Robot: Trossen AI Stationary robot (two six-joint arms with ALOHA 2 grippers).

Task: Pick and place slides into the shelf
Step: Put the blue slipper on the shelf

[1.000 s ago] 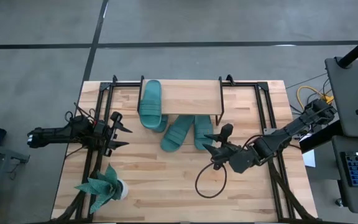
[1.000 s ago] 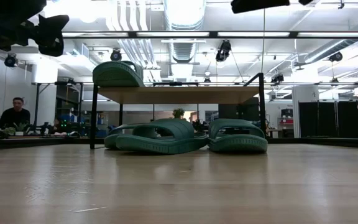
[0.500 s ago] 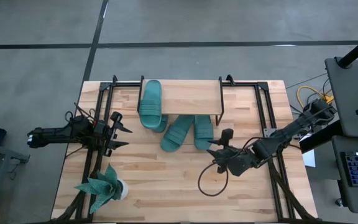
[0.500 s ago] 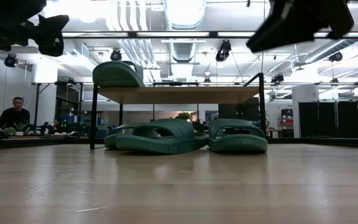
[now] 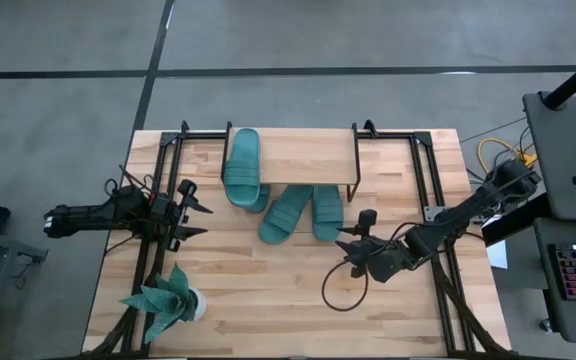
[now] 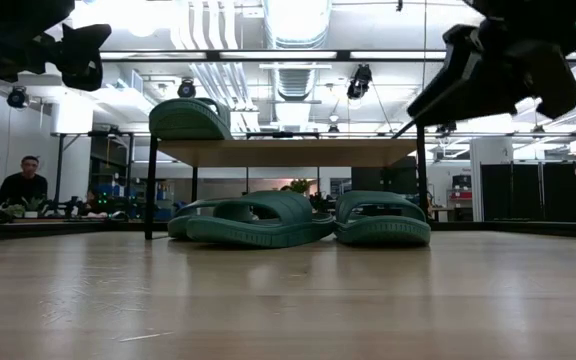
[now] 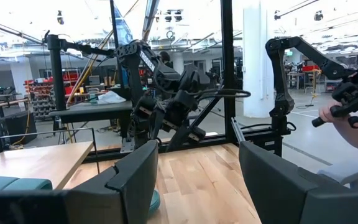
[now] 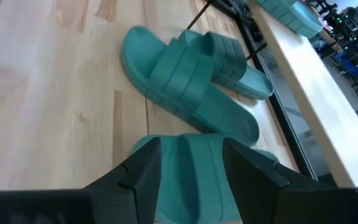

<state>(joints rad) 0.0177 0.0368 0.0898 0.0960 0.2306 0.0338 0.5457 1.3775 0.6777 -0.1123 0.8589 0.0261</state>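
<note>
One teal slide (image 5: 242, 160) lies on the shelf's (image 5: 308, 158) wood top, at its left end. A second slide (image 5: 252, 199) sticks out from under the shelf. Two more slides (image 5: 285, 214) (image 5: 326, 210) rest on their soles on the table, partly under the shelf's near edge. My right gripper (image 5: 358, 224) hovers open, just right of the right-hand slide (image 8: 191, 174) and above it. In the low view it (image 6: 458, 80) hangs well above the table. My left gripper (image 5: 200, 210) waits open at the table's left side.
A potted teal plant (image 5: 165, 298) stands near the table's left near corner. A black cable loop (image 5: 340, 293) hangs by my right arm. Black frames (image 5: 153, 215) (image 5: 434, 190) run along both sides. A person (image 6: 26, 185) sits beyond the table.
My right gripper has come down and drifted a little toward the table's near and right edges, still open. The slides and the shelf have stayed where they were.
</note>
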